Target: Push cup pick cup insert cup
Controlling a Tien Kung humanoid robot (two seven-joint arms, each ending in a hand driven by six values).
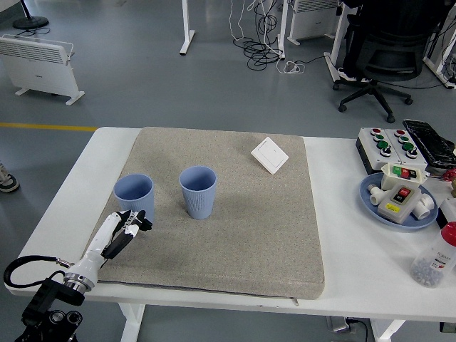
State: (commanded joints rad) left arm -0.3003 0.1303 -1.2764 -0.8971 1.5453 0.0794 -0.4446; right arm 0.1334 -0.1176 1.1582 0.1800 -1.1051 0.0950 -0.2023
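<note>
Two light blue ribbed cups stand upright on the grey mat [235, 235]. One cup [198, 191] is near the mat's middle. The other cup [133, 196] stands to its left, near the mat's left edge. My left hand [129, 226] comes in from the lower left, its fingertips against the near base of the left cup, fingers loosely extended and holding nothing. My right arm is out of view.
A white wall switch plate [269, 154] lies at the mat's far right. On the table's right stand a button box [386, 146], a blue plate [372, 199] with switch parts, and a clear bottle [438, 256] with a red cap.
</note>
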